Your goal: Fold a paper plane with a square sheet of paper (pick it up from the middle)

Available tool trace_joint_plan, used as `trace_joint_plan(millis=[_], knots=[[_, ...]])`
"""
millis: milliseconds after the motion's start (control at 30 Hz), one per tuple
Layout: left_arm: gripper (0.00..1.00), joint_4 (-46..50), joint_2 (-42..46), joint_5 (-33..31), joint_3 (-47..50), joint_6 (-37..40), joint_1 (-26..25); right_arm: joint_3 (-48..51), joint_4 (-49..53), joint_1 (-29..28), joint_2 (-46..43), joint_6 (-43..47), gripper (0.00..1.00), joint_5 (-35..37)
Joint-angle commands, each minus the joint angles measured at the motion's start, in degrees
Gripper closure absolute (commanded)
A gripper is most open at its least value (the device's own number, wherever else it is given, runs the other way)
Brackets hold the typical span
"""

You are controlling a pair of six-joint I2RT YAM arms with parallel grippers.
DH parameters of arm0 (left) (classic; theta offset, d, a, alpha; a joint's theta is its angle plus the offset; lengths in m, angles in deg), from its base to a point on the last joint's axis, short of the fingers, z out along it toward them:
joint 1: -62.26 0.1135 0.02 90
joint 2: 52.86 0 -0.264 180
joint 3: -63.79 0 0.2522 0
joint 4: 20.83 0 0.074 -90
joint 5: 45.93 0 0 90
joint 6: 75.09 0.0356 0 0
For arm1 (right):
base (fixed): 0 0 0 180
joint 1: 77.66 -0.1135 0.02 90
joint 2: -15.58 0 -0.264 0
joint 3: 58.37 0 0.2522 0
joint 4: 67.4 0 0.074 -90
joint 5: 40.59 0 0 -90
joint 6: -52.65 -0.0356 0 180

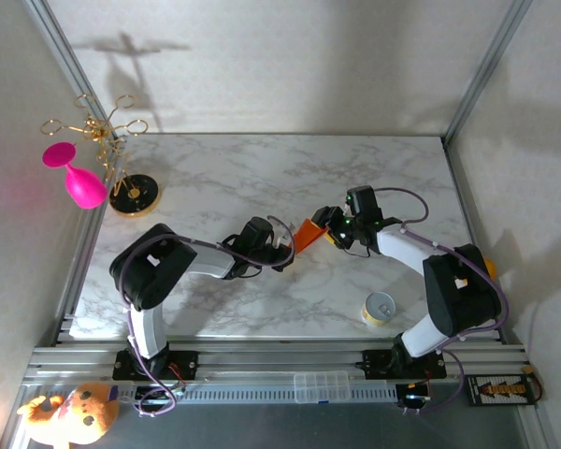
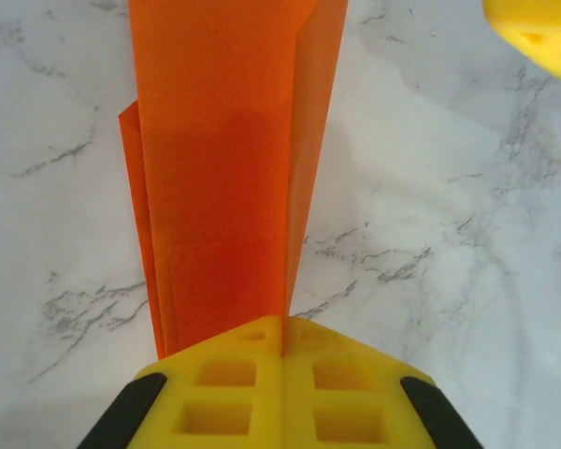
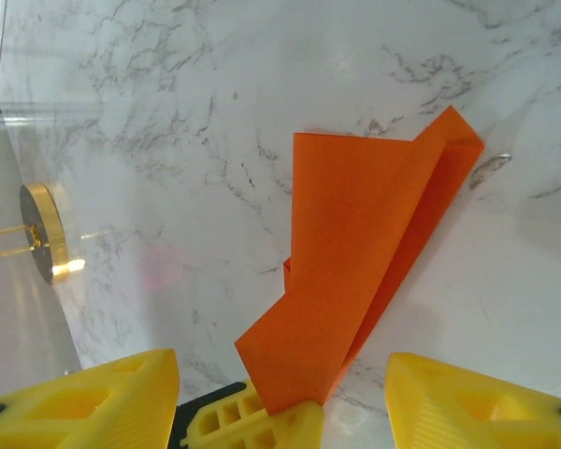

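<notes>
Marble bench [image 1: 262, 178] — carries everything you work with.
Orange sheet of paper [image 2: 224, 168]: folded into a long narrow strip, lifted over mid-bench between your two arms.
Left end effector [image 2: 282, 332]: clamped tight on one end of the strip.
Right end effector [image 1: 329, 234]: jaws parted, gripping nothing, just beside the paper.
Yellow can [image 1: 379, 309] — upright near your right arm.

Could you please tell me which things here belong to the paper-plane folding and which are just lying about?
Belonging to the job:
- partly folded bright orange paper sheet, pinched in the shut left gripper
- open right gripper beside it

Just lying about:
- small yellow can
- bright pink goblet
- gold wire stand on a round base
- orange plush toy by the frame
</notes>
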Motion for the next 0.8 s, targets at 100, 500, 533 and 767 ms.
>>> trace_joint_plan(millis=[100,500,533,767], knots=[[1.00,-2.7,-0.4,5.7,-0.5,-12.9,1.4,3.6,-8.0,0.5,-1.2,6.1,0.42,-3.7],[1.00,-4.1,-4.0,10.6,-1.6,-26.9,2.3,3.0,-14.3,0.1,5.2,12.9,0.52,-12.2],[1.00,-4.2,-4.1,10.6,-1.5,-27.5,2.4,2.7,-14.4,0.0,5.7,13.4,0.53,-12.5],[1.00,-5.9,-4.1,10.3,-0.6,-30.8,2.5,0.8,-13.8,-1.6,9.1,15.7,0.56,-13.3]])
